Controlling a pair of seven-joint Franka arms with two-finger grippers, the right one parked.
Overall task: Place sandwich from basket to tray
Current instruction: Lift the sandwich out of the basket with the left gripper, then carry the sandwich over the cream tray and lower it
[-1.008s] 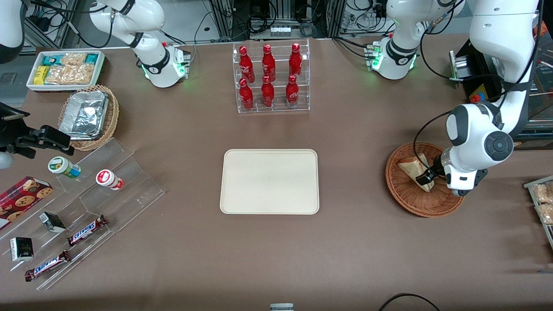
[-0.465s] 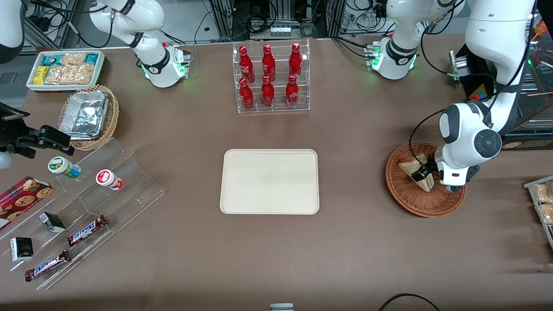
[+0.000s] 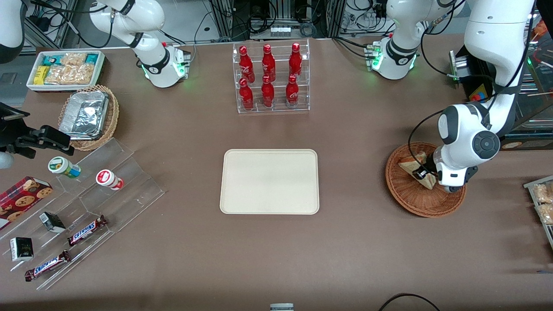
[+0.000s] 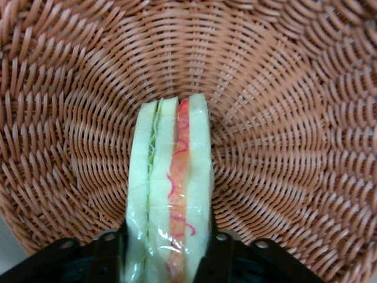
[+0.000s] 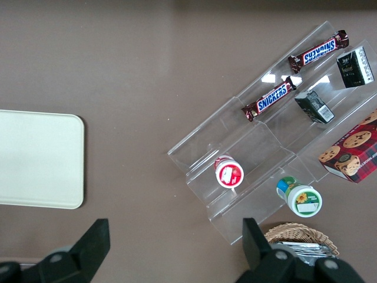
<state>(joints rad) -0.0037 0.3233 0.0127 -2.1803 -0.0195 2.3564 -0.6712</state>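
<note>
The sandwich is a clear-wrapped white-bread wedge with green and red-orange layers, standing on edge in the reddish-brown wicker basket toward the working arm's end of the table. My left gripper reaches down into the basket. In the left wrist view the sandwich sits between the two black fingers, which press on both bread faces, so the gripper is shut on it over the basket weave. The cream tray lies bare at the table's middle, apart from the basket.
A clear rack of red bottles stands farther from the camera than the tray. Toward the parked arm's end are a stepped acrylic stand with snacks, a tan basket of foil containers and a white snack bin.
The left arm's wrist has shifted a little toward the tray and away from the camera, and the gripper and sandwich have shifted slightly with it inside the basket.
</note>
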